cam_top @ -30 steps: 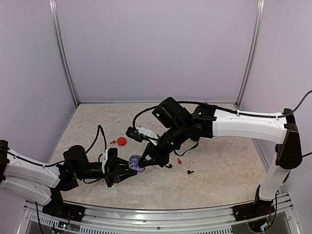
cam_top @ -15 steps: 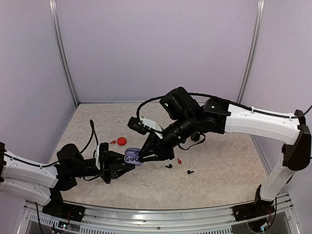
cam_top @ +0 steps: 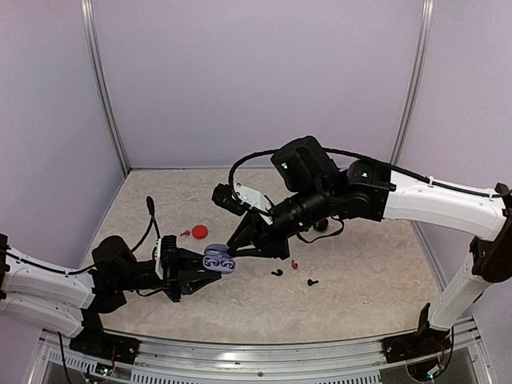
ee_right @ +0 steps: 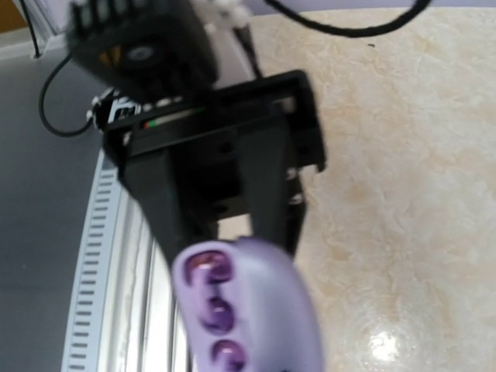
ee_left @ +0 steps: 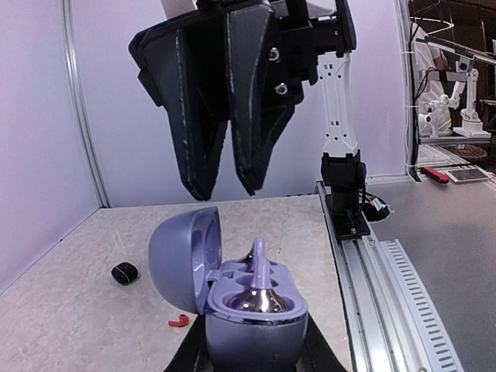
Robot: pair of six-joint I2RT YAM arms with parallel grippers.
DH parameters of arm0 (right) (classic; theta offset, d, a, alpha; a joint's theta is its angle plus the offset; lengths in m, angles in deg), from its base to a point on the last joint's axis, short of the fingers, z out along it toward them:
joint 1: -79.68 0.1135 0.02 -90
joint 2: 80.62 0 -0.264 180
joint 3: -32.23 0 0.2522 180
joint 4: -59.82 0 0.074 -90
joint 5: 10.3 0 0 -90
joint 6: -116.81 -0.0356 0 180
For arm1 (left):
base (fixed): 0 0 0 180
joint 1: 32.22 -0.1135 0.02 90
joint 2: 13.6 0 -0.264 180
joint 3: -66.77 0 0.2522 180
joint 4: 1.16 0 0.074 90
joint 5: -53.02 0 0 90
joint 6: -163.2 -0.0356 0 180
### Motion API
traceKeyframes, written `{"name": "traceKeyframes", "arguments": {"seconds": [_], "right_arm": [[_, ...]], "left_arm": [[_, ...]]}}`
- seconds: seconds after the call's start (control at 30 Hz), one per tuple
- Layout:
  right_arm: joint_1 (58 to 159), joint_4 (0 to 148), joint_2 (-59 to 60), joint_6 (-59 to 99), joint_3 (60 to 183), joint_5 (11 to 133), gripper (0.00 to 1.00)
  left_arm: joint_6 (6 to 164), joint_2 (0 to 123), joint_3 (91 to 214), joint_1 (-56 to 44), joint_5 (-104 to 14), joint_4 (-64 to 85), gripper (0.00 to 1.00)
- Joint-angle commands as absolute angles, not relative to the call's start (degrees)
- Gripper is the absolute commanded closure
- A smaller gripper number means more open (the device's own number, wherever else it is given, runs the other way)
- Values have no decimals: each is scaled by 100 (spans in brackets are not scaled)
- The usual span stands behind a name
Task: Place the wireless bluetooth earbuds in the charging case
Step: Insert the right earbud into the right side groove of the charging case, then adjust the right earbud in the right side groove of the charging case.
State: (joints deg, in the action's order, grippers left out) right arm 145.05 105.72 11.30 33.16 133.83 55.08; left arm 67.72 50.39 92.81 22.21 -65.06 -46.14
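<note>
Right gripper [ee_left: 226,191] has been pulled up off the open charging case [ee_left: 249,319], narrowly parted and empty, case clamped by left gripper [cam_top: 206,272].

Cases: 3, namely lilac case [cam_top: 218,262], red case [cam_top: 199,232], black case [ee_left: 125,273]. Red earbuds [cam_top: 294,263]: 2, loose on table [cam_top: 376,272]. Black earbuds [cam_top: 277,272]: 2, loose on table. Silvery earbuds [ee_left: 260,267]: 1 confirmed inside lilac case; second not resolvable.

- The lilac charging case [ee_left: 256,329] stands open, lid to the back.
- A silvery earbud [ee_left: 260,283] sits inside, stem up.
- The right gripper [ee_left: 229,186] hangs above it, jaws slightly apart.
</note>
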Motion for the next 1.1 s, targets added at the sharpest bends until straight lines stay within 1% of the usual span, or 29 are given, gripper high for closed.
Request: {"name": "traceKeyframes", "arguments": {"seconds": [0.0, 0.43, 0.7, 0.8, 1.0, 1.07], "right_arm": [[14751, 10756, 1105, 3526, 13380, 5871, 80], [14835, 10887, 1160, 3524, 13303, 6311, 83], [14859, 10951, 1267, 3564, 13292, 6292, 86], [14859, 10953, 1312, 3577, 13303, 6304, 89], [14864, 10966, 1408, 3543, 13336, 6338, 99], [14874, 10973, 1448, 3548, 13336, 6288, 100]], "left_arm": [[6791, 4999, 9441, 2236, -6511, -4862, 100], [6810, 5021, 9442, 2218, -6507, -4884, 100], [6802, 5025, 9464, 2217, -6528, -4892, 100], [6801, 5046, 9477, 2217, -6543, -4901, 100], [6807, 5056, 9478, 2213, -6550, -4930, 100], [6877, 5064, 9437, 2193, -6558, -5060, 100]]}}
